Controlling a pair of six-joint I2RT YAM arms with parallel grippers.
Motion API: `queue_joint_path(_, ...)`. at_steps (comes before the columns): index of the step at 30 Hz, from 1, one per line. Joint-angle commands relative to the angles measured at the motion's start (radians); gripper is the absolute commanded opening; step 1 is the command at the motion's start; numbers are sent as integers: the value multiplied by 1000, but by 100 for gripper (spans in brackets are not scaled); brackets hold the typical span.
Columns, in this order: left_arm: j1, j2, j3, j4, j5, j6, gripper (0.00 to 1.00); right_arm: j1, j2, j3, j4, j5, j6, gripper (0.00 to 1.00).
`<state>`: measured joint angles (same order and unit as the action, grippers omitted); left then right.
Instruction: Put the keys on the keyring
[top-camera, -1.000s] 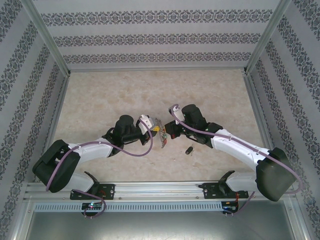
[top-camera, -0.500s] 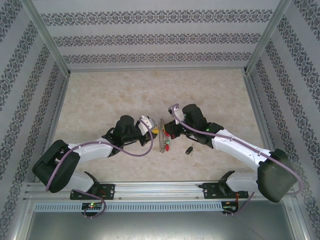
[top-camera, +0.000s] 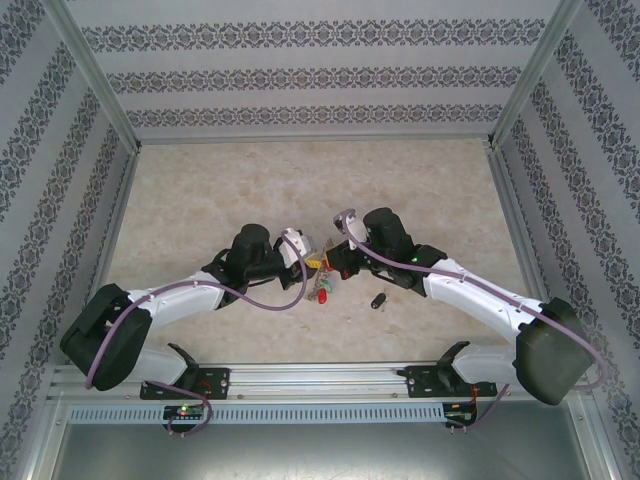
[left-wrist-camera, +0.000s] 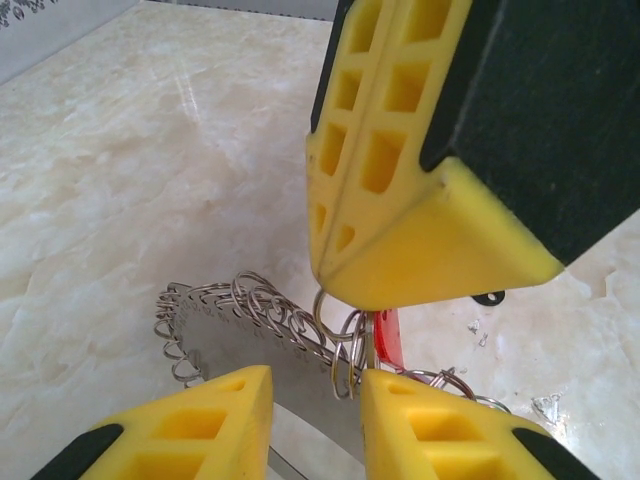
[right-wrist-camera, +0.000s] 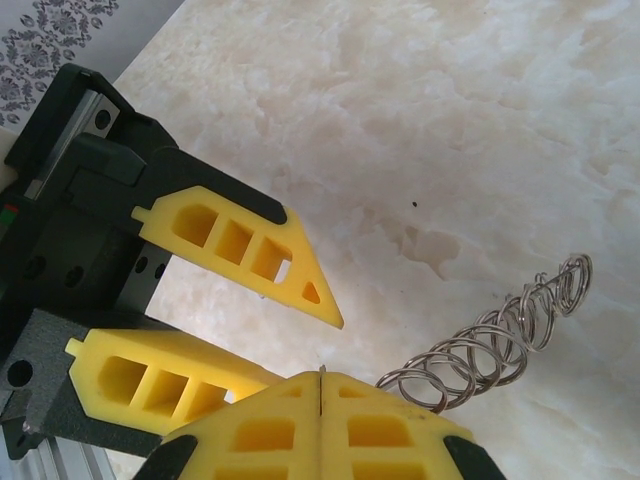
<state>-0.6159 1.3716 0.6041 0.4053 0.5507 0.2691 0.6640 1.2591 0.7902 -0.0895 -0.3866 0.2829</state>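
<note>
The keyring (left-wrist-camera: 215, 318), a silvery loop edged with small wire coils, hangs from my right gripper (right-wrist-camera: 320, 400), which is shut on its top edge. A red-headed key (left-wrist-camera: 387, 338) dangles from the keyring just under the right gripper's fingers (left-wrist-camera: 400, 190). My left gripper (left-wrist-camera: 315, 405) stands open right below, its jaws either side of the keyring's band. From above, both grippers meet mid-table, left gripper (top-camera: 306, 262) facing right gripper (top-camera: 335, 262), with the keyring (top-camera: 316, 281) and red key (top-camera: 323, 296) between them. The black-headed key (top-camera: 378, 299) lies on the table, right of the grippers.
The marble-patterned table (top-camera: 200, 190) stretches bare behind and to both sides of the arms. Patterned walls with metal posts (top-camera: 95, 80) close it in on three sides. The arm bases sit on a rail (top-camera: 320, 380) at the near edge.
My left gripper has opened and let go of the keyring. The keyring with the red key has swung lower and now hangs from the shut right gripper.
</note>
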Motion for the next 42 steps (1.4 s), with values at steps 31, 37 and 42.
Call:
queue_joint_path(31, -9, 18, 63, -62, -15, 29, 0, -1, -44, 11, -17, 71, 1, 0)
queue_joint_path(37, -14, 23, 18, 44, -42, -30, 0, -29, -35, -11, -38, 81, 57, 0)
queue_joint_path(42, -23, 30, -24, 147, -94, -66, 0, -33, -22, -9, -39, 125, 88, 0)
